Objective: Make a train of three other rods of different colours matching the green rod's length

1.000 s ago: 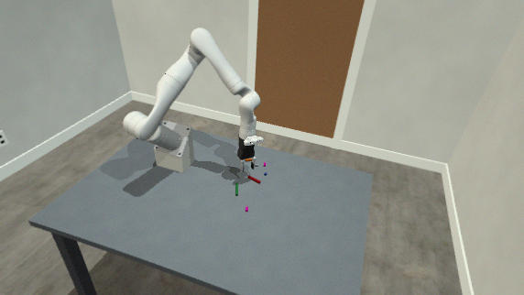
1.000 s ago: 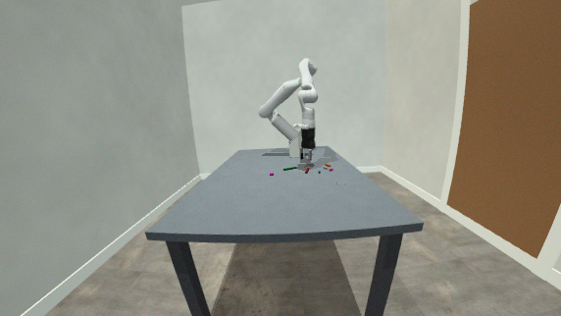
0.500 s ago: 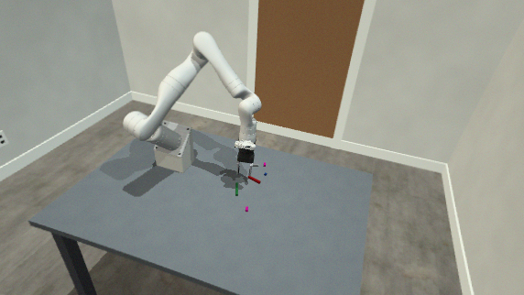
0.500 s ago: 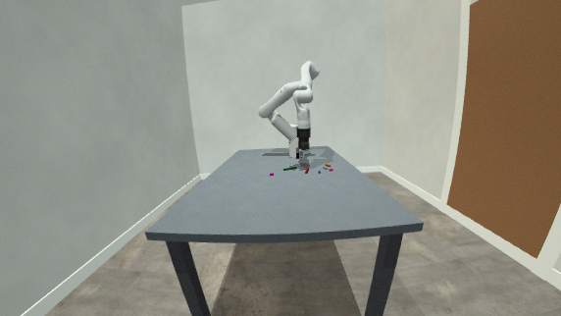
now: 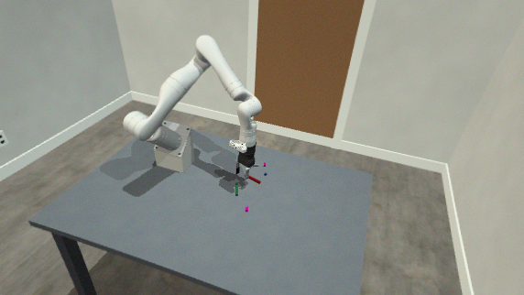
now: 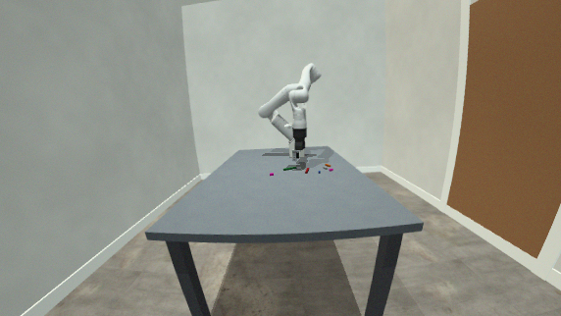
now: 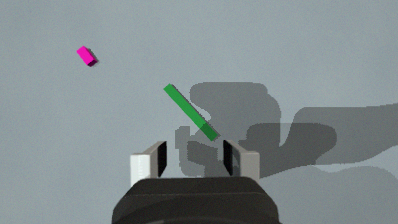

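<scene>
The gripper (image 7: 194, 157) hung low over the table (image 5: 137, 220) with its jaws spread wide and nothing between them. Just ahead of the jaws lay the green rod (image 7: 191, 112), flat and slanted, its near end in the gripper's shadow close to the right finger (image 7: 248, 162) and its far end running off up and left; it did not touch either finger. As the 8-centimetre reference, it seemed best left lying where it was. Farther out, ahead and to the left, 1 magenta rod (image 7: 86, 55) lay alone, well apart from the green.

From the top view, the red rod (image 5: 255, 180) lay just beside the jaws on the other side from the green (image 5: 236, 190), with the blue rod (image 5: 265, 174) and a 2nd magenta (image 5: 265, 164) a little beyond it. The exterior view showed an orange rod (image 6: 328, 165) at the far edge of the cluster. A grey rod could not be made out against the grey top.

A likely train, as a judgement, was blue, grey and orange, summing to 8. The rods sat bunched near the arm's base (image 5: 174, 160), so open surface lay toward the table's near and right edges, where a line could be laid well apart from the spares.
</scene>
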Robot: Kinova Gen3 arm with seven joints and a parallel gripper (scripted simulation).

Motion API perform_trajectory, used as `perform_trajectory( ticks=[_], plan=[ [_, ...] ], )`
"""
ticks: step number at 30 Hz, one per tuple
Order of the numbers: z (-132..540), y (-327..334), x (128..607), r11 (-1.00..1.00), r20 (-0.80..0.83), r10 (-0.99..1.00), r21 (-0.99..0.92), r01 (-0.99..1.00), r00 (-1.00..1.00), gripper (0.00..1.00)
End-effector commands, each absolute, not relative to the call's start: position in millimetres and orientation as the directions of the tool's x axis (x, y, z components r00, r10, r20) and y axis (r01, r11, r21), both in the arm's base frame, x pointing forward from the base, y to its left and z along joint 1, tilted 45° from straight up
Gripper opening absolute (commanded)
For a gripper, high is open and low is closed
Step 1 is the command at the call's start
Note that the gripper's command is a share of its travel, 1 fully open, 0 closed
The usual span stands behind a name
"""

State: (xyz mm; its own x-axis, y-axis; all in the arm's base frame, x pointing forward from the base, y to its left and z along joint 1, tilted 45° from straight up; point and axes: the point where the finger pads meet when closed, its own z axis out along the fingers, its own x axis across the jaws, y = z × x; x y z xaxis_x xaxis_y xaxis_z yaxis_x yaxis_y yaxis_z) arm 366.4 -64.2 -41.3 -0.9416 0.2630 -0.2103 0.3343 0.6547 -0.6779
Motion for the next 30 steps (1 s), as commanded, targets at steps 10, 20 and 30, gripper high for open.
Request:
perform_trajectory(
  ticks=[10, 20, 30],
  plan=[
    [-35.2, -69.1, 366.8, 0.567, -0.389, 0.42, -0.593, 0.572, -0.82, 1.0],
    [-32.9, -69.3, 367.9, 0.504, -0.477, 0.499, -0.519, 0.69, -0.723, 1.0],
    [-32.5, -69.3, 368.2, 0.49, -0.494, 0.514, -0.503, 0.712, -0.702, 1.0]
  ],
)
